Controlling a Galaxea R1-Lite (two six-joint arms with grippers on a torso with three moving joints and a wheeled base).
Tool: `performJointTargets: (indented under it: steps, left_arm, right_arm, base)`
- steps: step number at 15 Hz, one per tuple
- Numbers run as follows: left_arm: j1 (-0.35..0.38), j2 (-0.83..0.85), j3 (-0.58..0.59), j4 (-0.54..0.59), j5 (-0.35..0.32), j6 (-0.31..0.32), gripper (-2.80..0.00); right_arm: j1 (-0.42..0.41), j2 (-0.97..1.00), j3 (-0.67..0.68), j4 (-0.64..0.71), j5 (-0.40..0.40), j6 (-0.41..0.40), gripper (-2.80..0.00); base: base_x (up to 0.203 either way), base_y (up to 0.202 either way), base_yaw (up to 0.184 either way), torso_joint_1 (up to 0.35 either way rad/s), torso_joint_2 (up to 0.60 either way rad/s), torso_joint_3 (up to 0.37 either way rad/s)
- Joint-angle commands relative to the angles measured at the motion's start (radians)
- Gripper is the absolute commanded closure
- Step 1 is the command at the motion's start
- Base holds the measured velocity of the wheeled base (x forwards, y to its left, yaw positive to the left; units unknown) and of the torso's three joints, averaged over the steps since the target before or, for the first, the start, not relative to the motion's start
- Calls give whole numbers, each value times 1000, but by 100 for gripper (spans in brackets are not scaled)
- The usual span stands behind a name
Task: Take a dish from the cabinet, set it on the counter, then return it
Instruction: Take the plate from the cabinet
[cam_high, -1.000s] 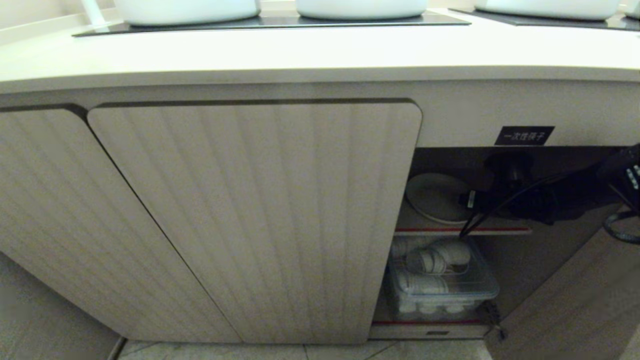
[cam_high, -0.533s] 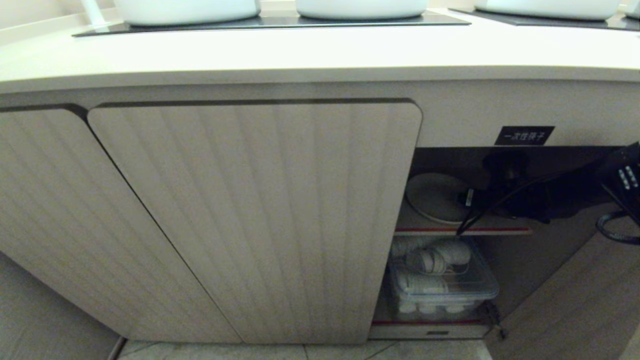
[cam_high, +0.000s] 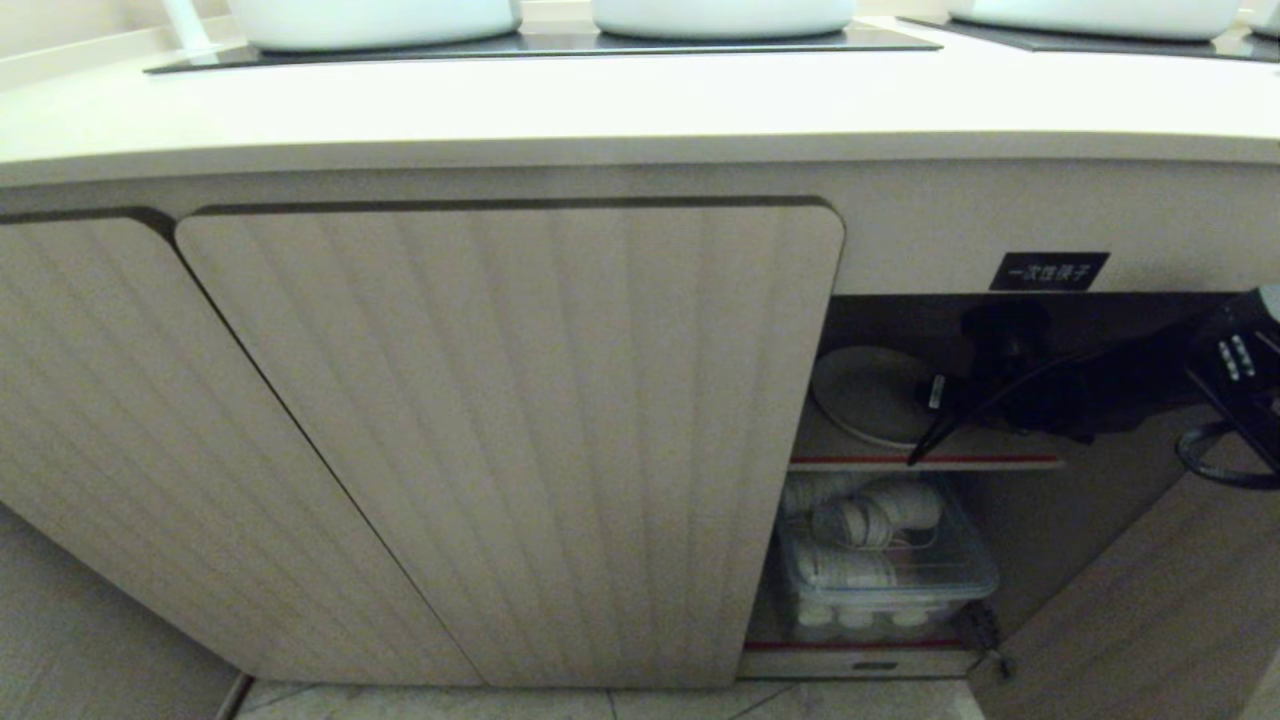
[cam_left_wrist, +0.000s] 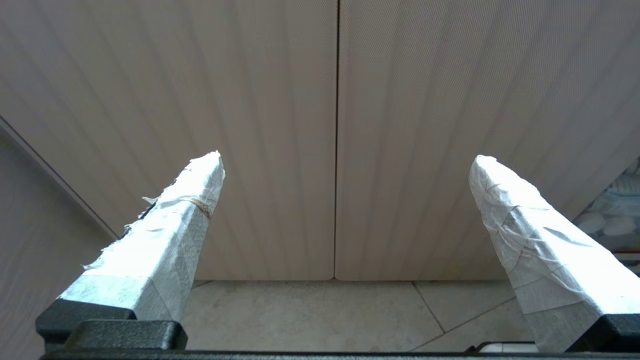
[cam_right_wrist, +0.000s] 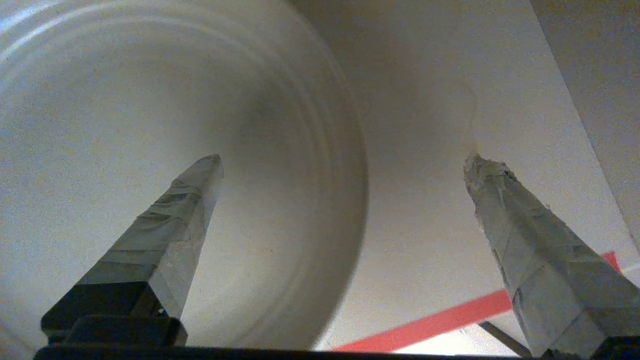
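Observation:
The dish (cam_high: 868, 393), a cream-white plate, lies flat on the upper shelf (cam_high: 1000, 450) of the open cabinet (cam_high: 1050, 320), under the counter (cam_high: 640, 100). My right arm (cam_high: 1080, 400) reaches in from the right at shelf height. In the right wrist view my right gripper (cam_right_wrist: 345, 160) is open and empty. One fingertip (cam_right_wrist: 205, 175) hovers over the dish (cam_right_wrist: 150, 125), the other stands over the bare shelf (cam_right_wrist: 425, 200), and the dish's rim runs between them. My left gripper (cam_left_wrist: 345, 157) is open and empty, low in front of the closed ribbed doors (cam_left_wrist: 250, 125).
A clear plastic box (cam_high: 885, 570) of white items sits on the lower shelf. The open cabinet door (cam_high: 1150, 600) stands at the right below my arm. White pots (cam_high: 720, 15) rest on the black cooktop. A red strip (cam_right_wrist: 450, 315) marks the shelf's front edge.
My right arm has slid a little to the left, deeper into the cabinet toward the dish. The dish has not moved.

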Motion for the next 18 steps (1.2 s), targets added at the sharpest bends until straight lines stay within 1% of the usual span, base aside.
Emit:
performJointTargets:
  steps: [1,4,8,18]
  left_arm:
    - [0,0,0,0,0,0,-280]
    - [0,0,0,0,0,0,-280]
    - [0,0,0,0,1,0,-280]
    - [0,0,0,0,0,0,-280]
  right_arm:
    - [0,8,-9,1,-1,0,-280]
    - [0,10,-13,25,1,0,-280]
    - [0,27,-61,75,1,2,-280]
    - [0,43,-75,73,-1,-1,-280]
  base:
    - [0,0,0,0,0,0]
    - [0,0,0,0,0,0]
    - [0,0,0,0,0,0]
    - [0,0,0,0,0,0]
